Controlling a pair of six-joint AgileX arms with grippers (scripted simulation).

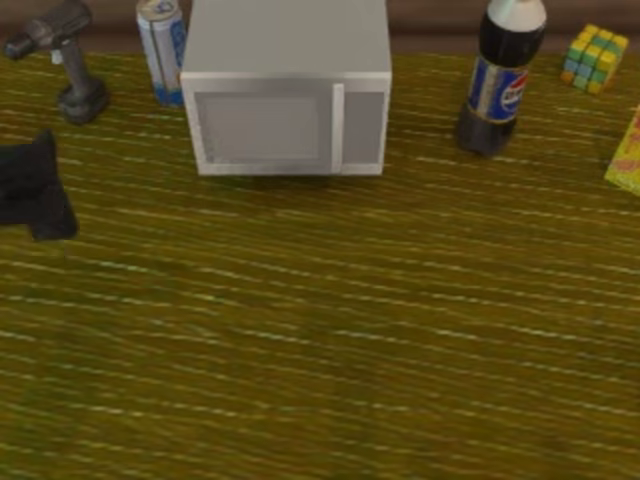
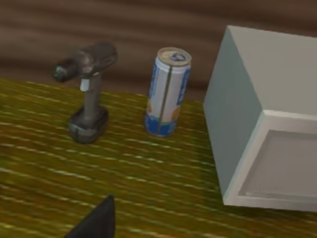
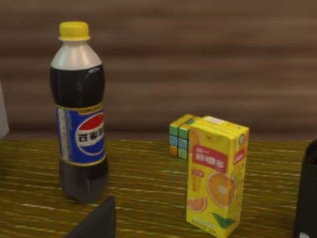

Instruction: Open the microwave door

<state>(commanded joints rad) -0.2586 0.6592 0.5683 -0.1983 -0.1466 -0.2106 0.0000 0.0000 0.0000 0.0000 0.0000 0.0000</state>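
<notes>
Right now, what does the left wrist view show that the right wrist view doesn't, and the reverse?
Only the left wrist view shows the microwave door, shut, a drink can and a power drill. Only the right wrist view shows a cola bottle, an orange juice carton and a puzzle cube. Both share the striped table and the dark wooden backdrop.
</notes>
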